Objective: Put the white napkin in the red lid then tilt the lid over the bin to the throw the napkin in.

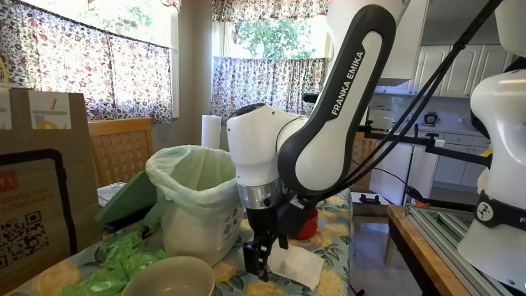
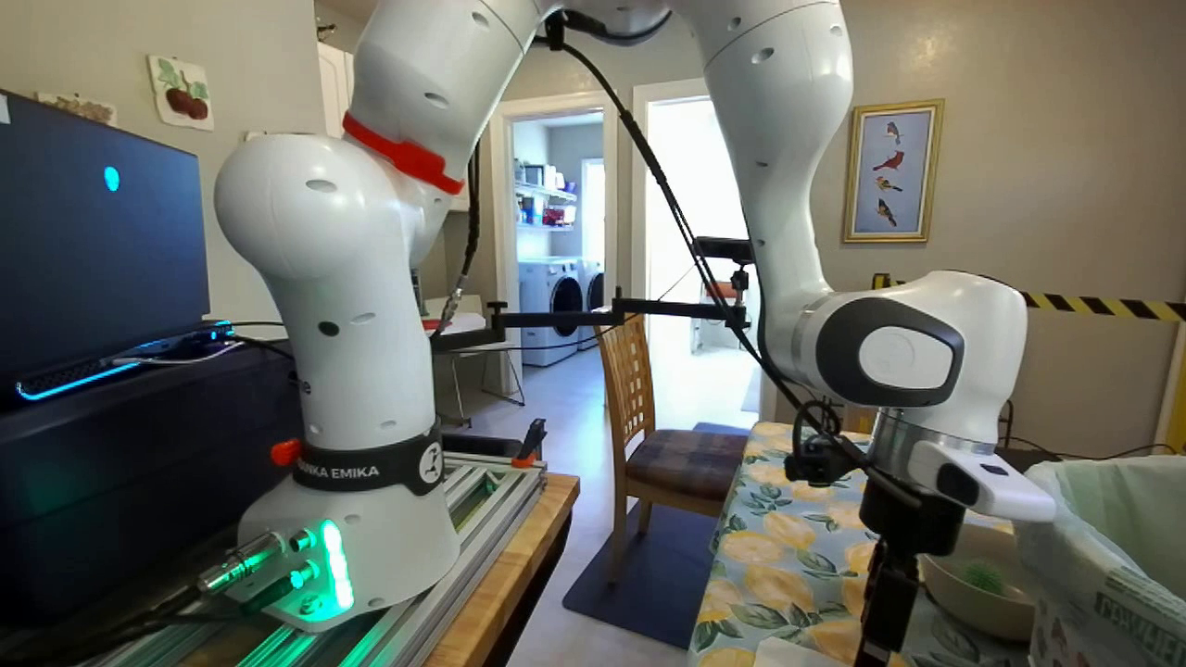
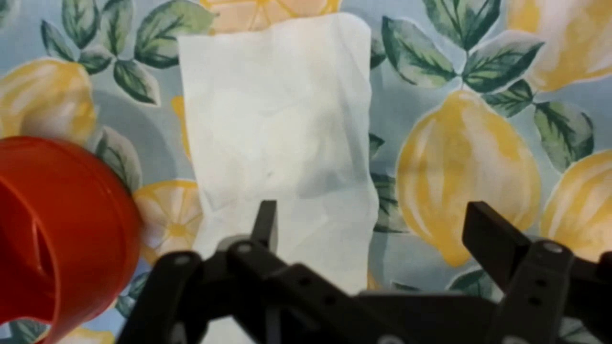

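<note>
On a lemon-print tablecloth (image 3: pixel 454 181), white paper napkin (image 3: pixel 287 119) lies near Robotiq gripper (image 3: pixel 375 222), 2 fingers (image 3: pixel 492 234) apart, in an exterior view red plastic lid (image 1: pixel 309 226) farther back, bag-lined bin (image 1: pixel 197 234) at left.

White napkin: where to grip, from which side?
From above, I'd pinch the white napkin by the long edge away from the red lid. It lies nearly flat on the tablecloth, but that edge is wavy and looks slightly raised, with shadow beside it. In the wrist view, the open gripper shows one finger either side of that edge.
</note>
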`<action>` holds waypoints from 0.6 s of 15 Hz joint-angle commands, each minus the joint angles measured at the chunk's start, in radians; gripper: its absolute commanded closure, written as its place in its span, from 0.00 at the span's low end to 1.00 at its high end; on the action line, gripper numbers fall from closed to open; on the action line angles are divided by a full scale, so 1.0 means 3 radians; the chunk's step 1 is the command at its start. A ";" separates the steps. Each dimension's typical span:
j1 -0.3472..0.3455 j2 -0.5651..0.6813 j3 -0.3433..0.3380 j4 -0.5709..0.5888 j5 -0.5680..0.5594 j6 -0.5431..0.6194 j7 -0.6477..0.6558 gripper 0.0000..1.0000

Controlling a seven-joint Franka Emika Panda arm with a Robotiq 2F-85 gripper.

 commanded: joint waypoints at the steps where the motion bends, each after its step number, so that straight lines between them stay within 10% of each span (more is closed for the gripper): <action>1: 0.0035 -0.0002 -0.0008 -0.0049 -0.0093 -0.0040 0.0141 0.00; 9: -0.0018 0.0178 -0.0111 0.0052 -0.0109 0.0240 0.0110 0.00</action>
